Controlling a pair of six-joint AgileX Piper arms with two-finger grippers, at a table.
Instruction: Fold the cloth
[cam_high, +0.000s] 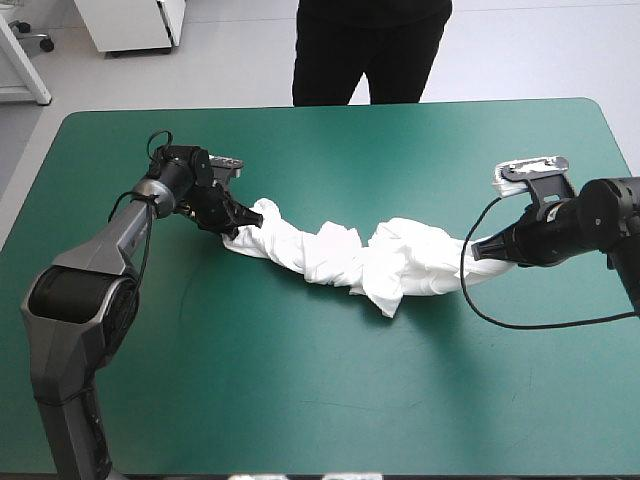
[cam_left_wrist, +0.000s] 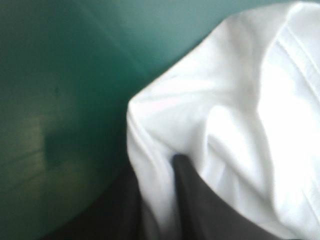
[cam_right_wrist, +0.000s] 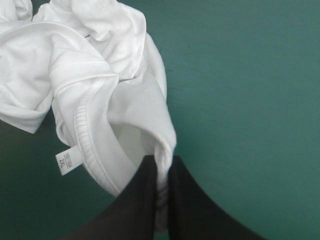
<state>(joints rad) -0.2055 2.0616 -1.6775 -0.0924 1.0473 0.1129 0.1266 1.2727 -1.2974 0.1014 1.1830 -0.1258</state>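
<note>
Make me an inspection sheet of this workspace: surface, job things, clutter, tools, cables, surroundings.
Surface: teal-green cover, smooth and flat.
Job's things: white T-shirt, twisted into a long crumpled strand across the cover; collar and size label show at one end.
Clutter: nothing seen.
Grippers: left tool shut on one end of the T-shirt; right tool shut on the other end, beside the collar.
Cables: nothing seen besides the robot's own.
Surroundings: a person in black trousers beyond the table, a white cabinet and a chair base in the background.
</note>
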